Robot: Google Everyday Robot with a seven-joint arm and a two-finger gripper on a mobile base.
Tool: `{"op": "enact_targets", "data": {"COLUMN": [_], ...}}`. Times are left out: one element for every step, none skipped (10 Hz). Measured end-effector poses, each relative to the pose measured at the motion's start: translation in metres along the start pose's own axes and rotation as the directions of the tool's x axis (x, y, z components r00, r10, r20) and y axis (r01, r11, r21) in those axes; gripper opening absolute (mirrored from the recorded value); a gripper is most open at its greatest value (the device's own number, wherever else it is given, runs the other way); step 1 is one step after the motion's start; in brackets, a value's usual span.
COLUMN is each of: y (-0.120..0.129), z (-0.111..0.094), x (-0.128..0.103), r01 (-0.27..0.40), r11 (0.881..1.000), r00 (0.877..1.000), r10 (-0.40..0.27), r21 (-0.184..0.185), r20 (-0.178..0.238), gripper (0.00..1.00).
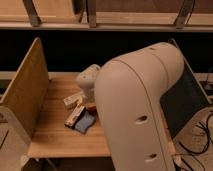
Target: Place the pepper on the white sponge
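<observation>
My arm (145, 110) fills the middle and right of the camera view. Its wrist (88, 79) reaches down over the wooden table (55, 137), and my gripper (90, 100) is low behind it, just above the items. A small orange-red piece (91, 106), possibly the pepper, shows right under the gripper. A pale white block (73, 100), likely the white sponge, lies just left of the gripper. The gripper is open and holds nothing.
A brown packet (74, 115) and a blue-grey item (84, 121) lie in front of the gripper. A tall wooden side panel (25, 95) bounds the table on the left, a dark panel (185, 97) on the right. A shelf rail (100, 22) runs behind.
</observation>
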Motion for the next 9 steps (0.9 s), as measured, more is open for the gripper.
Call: {"op": "enact_targets", "data": {"y": [-0.005,-0.005,-0.004,-0.004,-0.004,-0.01,-0.019,-0.026,-0.03], "z": [0.006,0.006,0.006,0.006,0.006,0.01,0.017,0.023,0.029], "x": [0.003,0.003,0.003,0.003,0.002,0.0,-0.004,-0.006,-0.007], "r01": [-0.032,-0.033,-0.031,-0.03,-0.033,-0.045,-0.076,-0.099,-0.12], "r11": [0.999,0.999,1.0,1.0,0.999,0.999,0.996,0.994,0.992], "r00": [0.999,0.999,0.999,0.999,0.999,0.999,0.997,0.995,0.993], "r10": [0.032,0.033,0.031,0.03,0.033,0.045,0.077,0.099,0.121], "r21": [0.001,0.001,0.001,0.001,0.003,0.018,0.034,0.042,0.044], "r20": [-0.013,-0.013,-0.012,-0.012,-0.012,-0.01,-0.01,-0.01,-0.013], "gripper": [0.8,0.8,0.8,0.8,0.8,0.8,0.8,0.8,0.8]}}
